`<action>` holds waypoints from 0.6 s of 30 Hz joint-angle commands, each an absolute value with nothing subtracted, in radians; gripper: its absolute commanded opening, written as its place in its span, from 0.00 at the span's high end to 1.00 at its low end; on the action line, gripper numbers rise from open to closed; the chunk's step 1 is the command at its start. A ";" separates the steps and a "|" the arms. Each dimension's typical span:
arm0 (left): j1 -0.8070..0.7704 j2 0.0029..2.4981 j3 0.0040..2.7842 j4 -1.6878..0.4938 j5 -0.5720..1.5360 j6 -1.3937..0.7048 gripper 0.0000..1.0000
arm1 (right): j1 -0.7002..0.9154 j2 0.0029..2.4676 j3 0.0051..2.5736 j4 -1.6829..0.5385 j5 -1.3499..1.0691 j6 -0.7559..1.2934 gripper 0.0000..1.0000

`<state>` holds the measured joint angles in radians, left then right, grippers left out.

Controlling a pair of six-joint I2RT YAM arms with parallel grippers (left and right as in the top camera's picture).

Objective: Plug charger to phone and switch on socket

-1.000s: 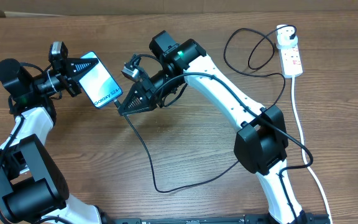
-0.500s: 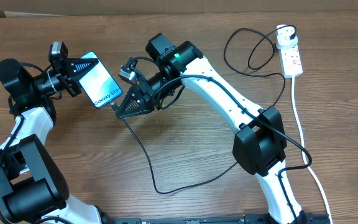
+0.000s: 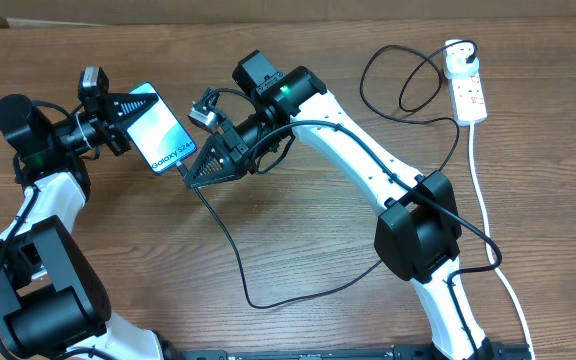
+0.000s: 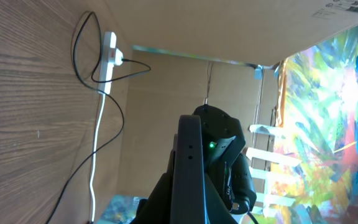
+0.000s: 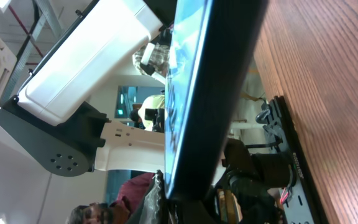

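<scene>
My left gripper point(image 3: 123, 108) is shut on the phone point(image 3: 161, 126), held tilted above the table with its cyan screen up and the "Galaxy" end toward the right arm. In the left wrist view the phone's dark edge point(image 4: 190, 168) stands between the fingers. My right gripper point(image 3: 194, 172) is shut on the charger's connector tip, right at the phone's lower end point(image 5: 210, 99). The charger's black cable point(image 3: 236, 245) loops across the table to a white plug in the socket point(image 3: 468, 92), a white strip at the far right, also in the left wrist view point(image 4: 108, 56).
The socket's white cord point(image 3: 488, 215) runs down the right side past the right arm's base. The black cable makes a loop point(image 3: 403, 80) left of the socket. A cardboard wall point(image 3: 288, 10) closes the table's far edge.
My right gripper has moved a little left with the connector tip, closing on the phone's lower end. The left arm and phone have stayed put.
</scene>
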<state>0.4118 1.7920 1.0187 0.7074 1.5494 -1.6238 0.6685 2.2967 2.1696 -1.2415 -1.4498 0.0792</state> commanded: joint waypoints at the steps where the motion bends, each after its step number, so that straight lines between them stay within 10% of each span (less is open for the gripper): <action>1: 0.405 1.778 1.034 0.715 1.561 -1.627 0.96 | 0.672 2.262 2.167 -1.235 -1.427 0.082 0.96; 18: 0.405 1.778 1.034 0.715 1.572 -1.628 0.96 | 0.654 2.267 2.167 -1.239 -1.389 0.105 0.96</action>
<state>0.4118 1.7920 1.0187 0.7078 1.5494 -1.6230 0.6666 2.2963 2.1696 -1.2415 -1.4151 0.0975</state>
